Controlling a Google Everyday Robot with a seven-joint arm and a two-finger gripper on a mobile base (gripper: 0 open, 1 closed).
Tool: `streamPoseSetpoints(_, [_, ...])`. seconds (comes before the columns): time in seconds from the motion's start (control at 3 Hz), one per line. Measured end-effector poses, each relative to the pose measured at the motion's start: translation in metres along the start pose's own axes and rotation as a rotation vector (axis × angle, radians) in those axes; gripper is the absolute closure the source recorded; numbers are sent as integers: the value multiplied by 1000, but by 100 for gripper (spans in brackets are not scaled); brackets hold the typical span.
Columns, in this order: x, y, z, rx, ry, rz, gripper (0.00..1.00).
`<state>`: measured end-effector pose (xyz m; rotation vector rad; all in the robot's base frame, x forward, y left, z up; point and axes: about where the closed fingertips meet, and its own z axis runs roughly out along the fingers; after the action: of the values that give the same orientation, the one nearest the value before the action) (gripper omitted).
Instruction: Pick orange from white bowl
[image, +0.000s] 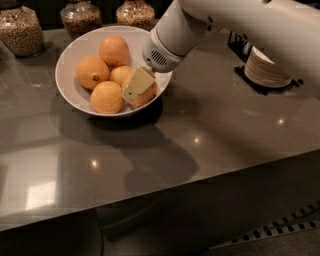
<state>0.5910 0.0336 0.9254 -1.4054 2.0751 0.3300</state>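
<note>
The white bowl (67, 60) stands at the back left of the grey counter and holds several oranges. The orange (150, 95) at the bowl's right side is large and plain, and is partly covered by my gripper (135, 90). The gripper reaches down from the upper right and its cream tip lies over this fruit, seemingly touching it. Other fruits are one at the back (113, 50), one with a dark stem dot (92, 72) at the left, a smaller paler one (120, 74) in the middle, and one at the front (106, 96).
Three glass jars (20, 30) of grain stand along the counter's back edge behind the bowl. A stack of small white plates (265, 67) in a black holder sits at the back right. The counter's front edge (165, 190) runs across the lower frame.
</note>
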Motion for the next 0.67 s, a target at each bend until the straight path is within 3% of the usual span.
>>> streamPoseSetpoints(0.67, [16, -1, 18, -10, 14, 42, 24])
